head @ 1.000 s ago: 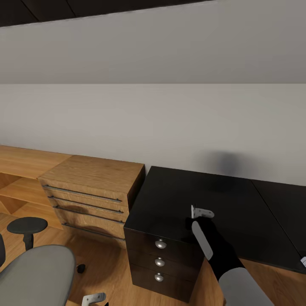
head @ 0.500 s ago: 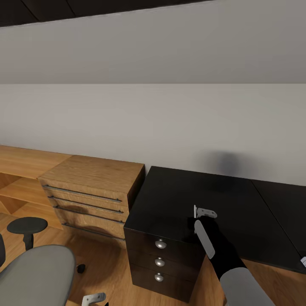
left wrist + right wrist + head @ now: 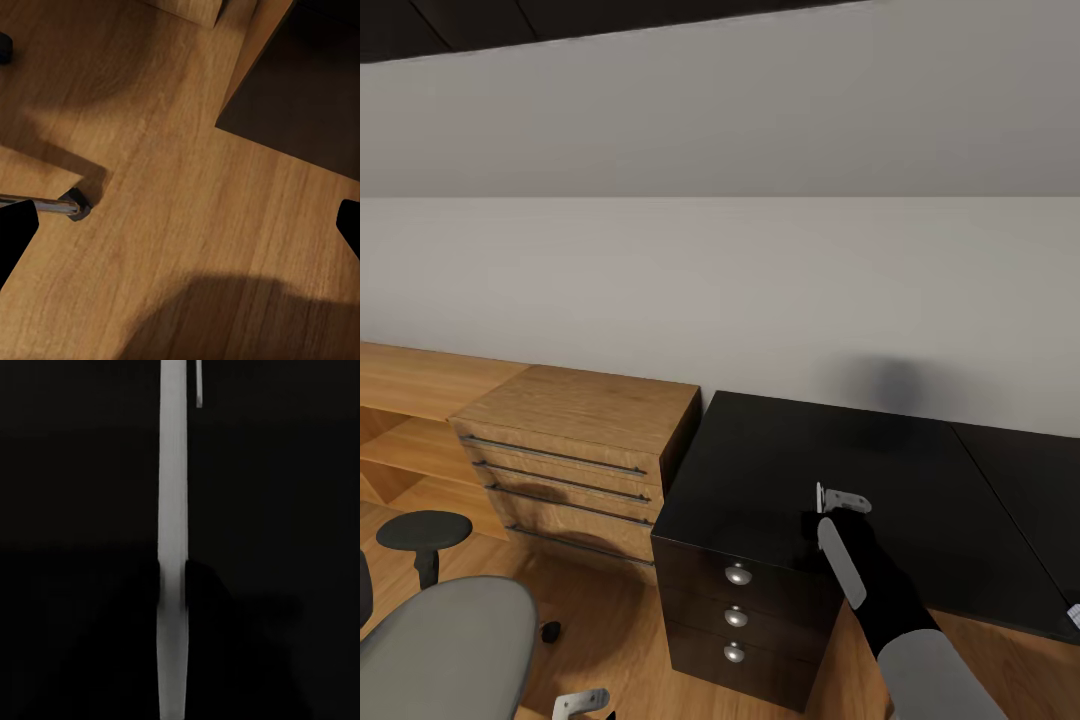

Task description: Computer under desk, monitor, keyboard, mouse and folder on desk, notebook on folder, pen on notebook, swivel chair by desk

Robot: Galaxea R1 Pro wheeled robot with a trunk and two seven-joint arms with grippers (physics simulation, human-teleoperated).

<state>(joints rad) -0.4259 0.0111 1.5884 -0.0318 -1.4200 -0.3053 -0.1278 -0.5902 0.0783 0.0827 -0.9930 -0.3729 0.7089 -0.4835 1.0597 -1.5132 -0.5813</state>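
The black desk with three silver-knobbed drawers stands against the wall. My right gripper hovers just above the desk's near left corner, shut on the pen, a thin pale grey barrel with a clip. In the right wrist view the pen runs as a narrow grey strip over the dark desktop. The swivel chair, grey with a black armrest, sits at the lower left. My left gripper hangs low beside it, open over the floor, with black fingertips spread wide.
A light wooden drawer cabinet with bar handles butts against the desk's left end. The chair's chrome leg and caster rest on the wooden floor near the desk's drawer unit. A small white thing shows at the right edge.
My right gripper with the pen slid slightly right and nearer a second ago, then held still. Nothing else moved.
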